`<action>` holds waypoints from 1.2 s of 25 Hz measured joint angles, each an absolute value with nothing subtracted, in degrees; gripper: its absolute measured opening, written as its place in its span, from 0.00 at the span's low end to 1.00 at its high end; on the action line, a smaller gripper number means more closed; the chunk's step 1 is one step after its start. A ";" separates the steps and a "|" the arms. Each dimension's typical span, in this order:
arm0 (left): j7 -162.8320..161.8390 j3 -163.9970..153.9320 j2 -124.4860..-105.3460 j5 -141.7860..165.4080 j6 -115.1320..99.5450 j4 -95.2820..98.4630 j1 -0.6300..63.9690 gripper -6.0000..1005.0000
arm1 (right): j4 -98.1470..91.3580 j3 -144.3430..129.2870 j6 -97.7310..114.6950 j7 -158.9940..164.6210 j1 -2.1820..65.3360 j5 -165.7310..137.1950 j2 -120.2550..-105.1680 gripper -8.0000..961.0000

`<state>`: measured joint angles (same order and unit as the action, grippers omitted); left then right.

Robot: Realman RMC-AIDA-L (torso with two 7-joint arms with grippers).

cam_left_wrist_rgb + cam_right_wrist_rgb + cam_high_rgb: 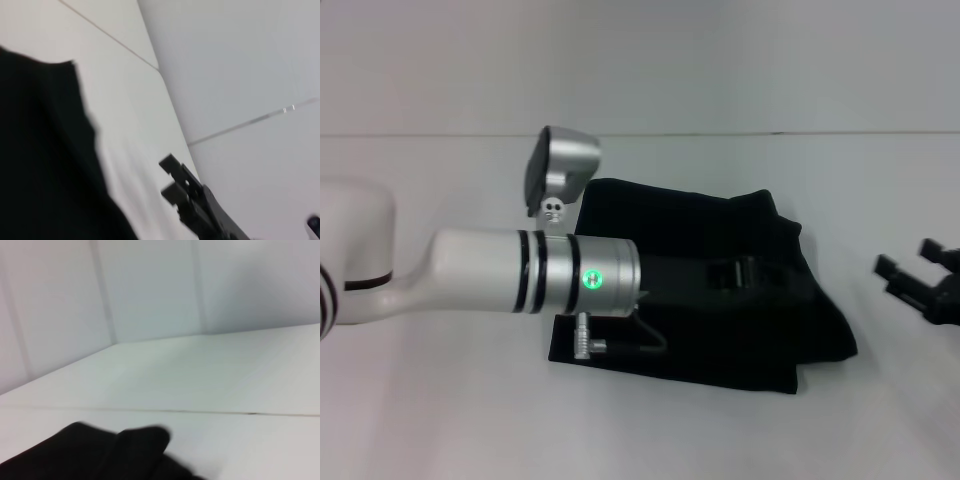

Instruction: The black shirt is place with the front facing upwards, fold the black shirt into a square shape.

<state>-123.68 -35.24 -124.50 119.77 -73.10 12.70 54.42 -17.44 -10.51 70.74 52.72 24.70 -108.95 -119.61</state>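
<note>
- The black cloth short-sleeved shirt [720,290] lies on the white table [440,420] as a compact, roughly square bundle of several layers, with its far right corner bunched and its right edge uneven.
- The left gripper [752,272] reaches across the middle of the shirt from the shirt's left side; black against black, its fingers cannot be told apart from the cloth, so whether they pinch the fabric or stand apart cannot be told.
- The right gripper [910,275] hangs well to the right of the shirt, over bare table, with its two black fingers [887,266] spread and nothing between them.
- Risk: if the left gripper catches cloth as it pulls away, it would likely drag the top layer and undo the square.
- Risk: the stacked layers look loose, so a sideways sweep of the white left arm [490,270] low over the shirt could skew the edges.
- Risk: the bunched right corner may spring open if left unpressed.
- Obstruction: the left arm covers the shirt's left part in the head view, so the fold there cannot be judged.
- Around the shirt only the table and the pale wall [720,60] behind it show; nothing else stands in the way.
</note>
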 joint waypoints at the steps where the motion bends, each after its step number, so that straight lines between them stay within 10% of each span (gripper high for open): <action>1: -123.37 -35.55 -124.50 119.74 -73.15 12.26 54.84 0.21 | -17.45 -9.67 70.61 52.70 24.47 -108.79 -119.61 0.86; 13: -110.22 -35.32 -123.98 114.98 -87.13 19.72 50.40 0.48 | -22.62 -10.09 73.49 69.06 26.62 -111.84 -118.87 0.86; 23: -86.11 -35.77 -121.45 112.22 -94.94 29.56 35.01 0.81 | -46.11 -34.38 80.79 118.99 37.09 -127.95 -114.59 0.86; 30: -70.60 -34.17 -120.51 109.93 -97.33 29.39 27.18 0.80 | -52.94 -47.29 83.00 141.66 46.64 -143.74 -115.33 0.86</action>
<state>-70.60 -34.17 -120.51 109.93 -97.33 29.39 27.18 -52.94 -47.29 83.00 141.66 46.64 -143.74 -115.33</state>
